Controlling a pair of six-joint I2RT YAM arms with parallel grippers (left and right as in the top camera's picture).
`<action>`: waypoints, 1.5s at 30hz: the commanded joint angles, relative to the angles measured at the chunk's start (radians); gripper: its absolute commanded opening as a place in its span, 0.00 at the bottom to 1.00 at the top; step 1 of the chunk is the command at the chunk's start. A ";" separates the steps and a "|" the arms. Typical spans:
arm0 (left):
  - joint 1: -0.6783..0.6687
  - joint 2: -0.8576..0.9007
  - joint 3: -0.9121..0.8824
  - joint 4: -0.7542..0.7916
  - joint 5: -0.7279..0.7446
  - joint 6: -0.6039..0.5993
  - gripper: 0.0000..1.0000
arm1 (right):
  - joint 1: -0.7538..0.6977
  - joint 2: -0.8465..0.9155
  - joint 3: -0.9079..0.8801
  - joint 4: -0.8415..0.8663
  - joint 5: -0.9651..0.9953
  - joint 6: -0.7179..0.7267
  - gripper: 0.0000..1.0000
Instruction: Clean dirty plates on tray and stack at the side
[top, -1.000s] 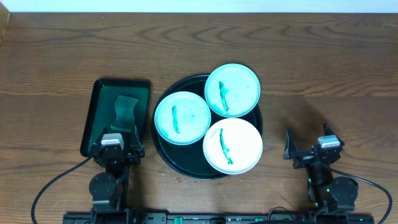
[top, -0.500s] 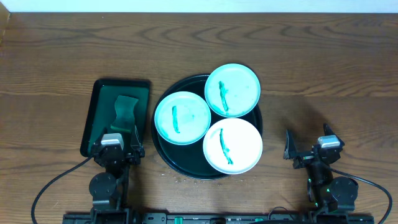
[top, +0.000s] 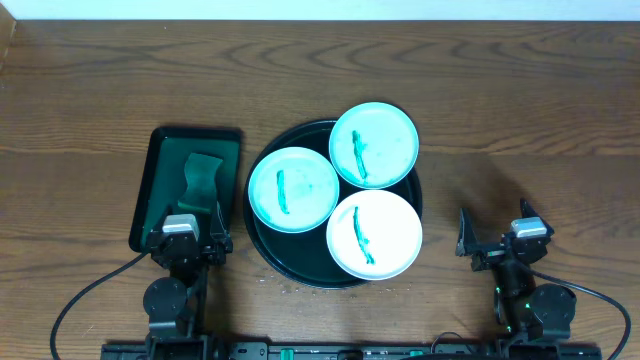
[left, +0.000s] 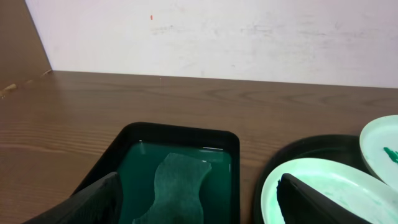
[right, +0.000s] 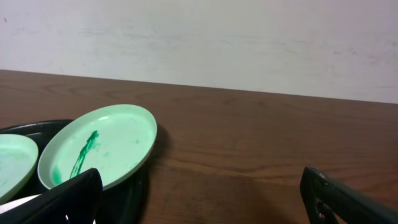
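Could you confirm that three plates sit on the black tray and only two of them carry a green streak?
Not quite. The overhead view shows all three carry a green streak: the left plate, the far plate and the near plate, all on the black tray.

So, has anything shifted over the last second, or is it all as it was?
Nothing visibly changed. The left gripper and right gripper are parked open at the near edge, holding nothing. The plates, all three streaked, lie on the tray.

Both wrist views crop the tray (left: 311, 147) and plates (left: 348, 177).
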 joint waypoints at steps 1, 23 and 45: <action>-0.004 0.002 -0.009 -0.051 -0.020 0.017 0.80 | -0.007 -0.005 -0.002 -0.004 -0.004 -0.015 0.99; -0.004 0.002 -0.009 -0.051 -0.020 0.017 0.80 | -0.007 -0.005 -0.002 -0.004 -0.004 -0.015 0.99; -0.004 0.002 -0.009 -0.051 -0.020 0.017 0.80 | -0.008 -0.005 -0.002 0.000 0.026 -0.038 0.99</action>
